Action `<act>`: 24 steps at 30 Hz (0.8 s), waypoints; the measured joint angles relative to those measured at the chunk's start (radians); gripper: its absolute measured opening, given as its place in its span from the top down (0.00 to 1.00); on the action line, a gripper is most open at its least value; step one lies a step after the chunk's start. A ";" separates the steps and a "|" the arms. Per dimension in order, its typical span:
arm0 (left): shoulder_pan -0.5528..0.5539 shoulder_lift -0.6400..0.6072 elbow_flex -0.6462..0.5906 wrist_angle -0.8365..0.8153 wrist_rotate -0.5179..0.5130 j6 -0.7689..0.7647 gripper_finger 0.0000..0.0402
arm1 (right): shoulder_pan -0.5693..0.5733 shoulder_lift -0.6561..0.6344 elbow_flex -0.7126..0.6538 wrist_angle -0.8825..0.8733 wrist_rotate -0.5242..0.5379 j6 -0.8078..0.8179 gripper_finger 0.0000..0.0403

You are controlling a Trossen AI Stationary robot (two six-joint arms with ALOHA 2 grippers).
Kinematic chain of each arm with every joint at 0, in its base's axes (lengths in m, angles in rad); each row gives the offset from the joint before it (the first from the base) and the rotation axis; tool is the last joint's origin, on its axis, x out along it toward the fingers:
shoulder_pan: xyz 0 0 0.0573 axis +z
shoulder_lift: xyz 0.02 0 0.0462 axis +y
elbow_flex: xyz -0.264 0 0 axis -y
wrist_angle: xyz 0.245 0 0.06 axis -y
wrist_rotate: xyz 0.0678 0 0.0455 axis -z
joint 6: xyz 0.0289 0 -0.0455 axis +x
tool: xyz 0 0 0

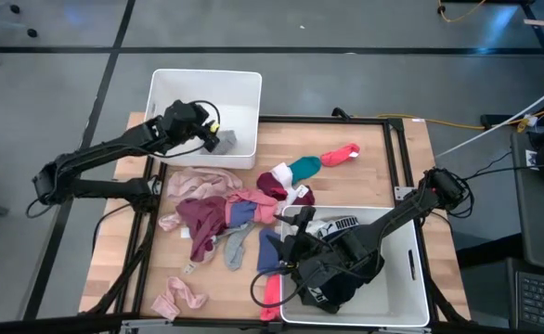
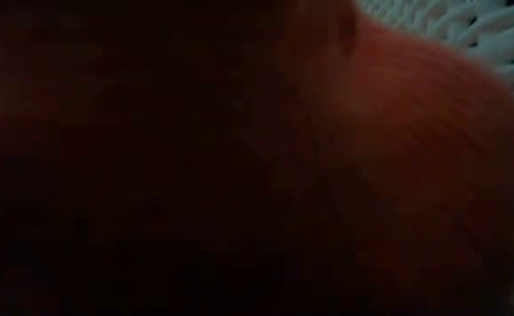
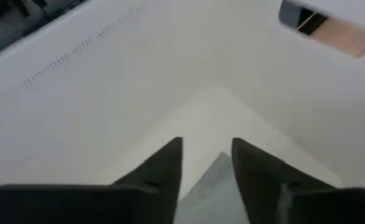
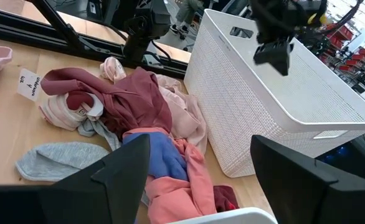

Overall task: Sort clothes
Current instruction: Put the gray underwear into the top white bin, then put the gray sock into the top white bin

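Here the left end effector (image 1: 218, 135) hangs inside the far-left bin (image 1: 244, 85), fingers parted, a grey garment (image 1: 226, 141) directly beneath. The right end effector (image 1: 291, 243), spread wide, faces the nearer clothes pile (image 1: 218, 211) mid-desk.

- Looks like a robotics lab or workshop.
- Wooden table (image 1: 365, 176) in a black frame on grey concrete floor (image 1: 346, 23).
- Cables (image 1: 495, 121) trailing; red chairs (image 4: 347, 46) beyond.
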 joint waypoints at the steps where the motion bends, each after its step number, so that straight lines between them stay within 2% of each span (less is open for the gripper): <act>1: -0.008 -0.003 0.028 -0.029 0.006 0.001 0.62 | 0.000 0.000 0.000 0.000 0.000 0.000 0.31; 6: -0.089 -0.047 0.152 -0.119 0.100 -0.030 0.54 | 0.000 0.000 0.000 0.000 0.000 0.000 0.31; 12: -0.272 -0.122 0.180 -0.128 0.375 -0.081 0.53 | 0.000 0.000 0.000 0.000 0.000 0.007 0.31; 14: -0.353 -0.125 0.177 -0.144 0.434 -0.123 0.54 | 0.000 0.000 -0.001 -0.001 0.000 0.017 0.31; 19: -0.577 -0.096 0.123 -0.158 0.441 -0.217 0.56 | 0.000 0.000 -0.001 -0.002 0.000 0.024 0.31; 24: -0.778 -0.034 0.072 -0.156 0.389 -0.312 0.57 | 0.000 0.000 -0.001 -0.002 0.000 0.026 0.31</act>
